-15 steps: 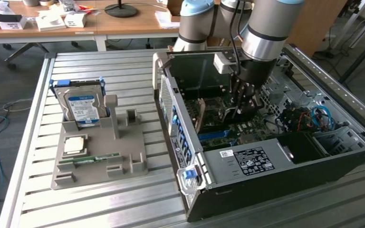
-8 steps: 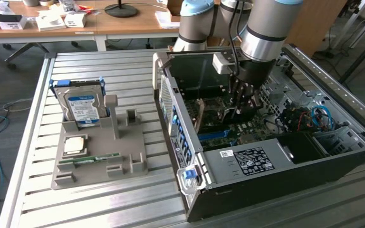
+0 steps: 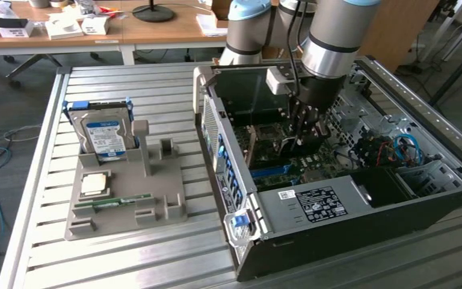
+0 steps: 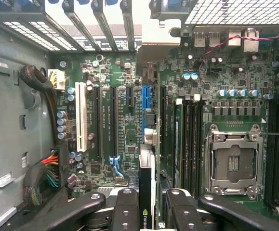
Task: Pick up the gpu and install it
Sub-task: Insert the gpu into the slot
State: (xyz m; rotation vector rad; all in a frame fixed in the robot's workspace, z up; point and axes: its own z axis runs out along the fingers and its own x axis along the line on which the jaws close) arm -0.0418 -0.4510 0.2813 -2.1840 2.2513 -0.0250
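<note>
- the black fingers (image 4: 126,209) are clenched on the gpu (image 4: 147,185), a thin dark card seen edge-on with a green logo, pinched upright between them.
- the card hangs over the short blue expansion slot (image 4: 146,98) on the green motherboard (image 4: 125,132), roughly in line with it; i cannot tell whether its edge touches the slot.
- judged step: pick-up done, installing in hand. seating calls for the card's edge square to the slot, bracket end toward the slotted rear edge of the open dark computer case (image 3: 335,235), which stands at the exterior view's right edge of the slatted metal counter (image 3: 135,259).
</note>
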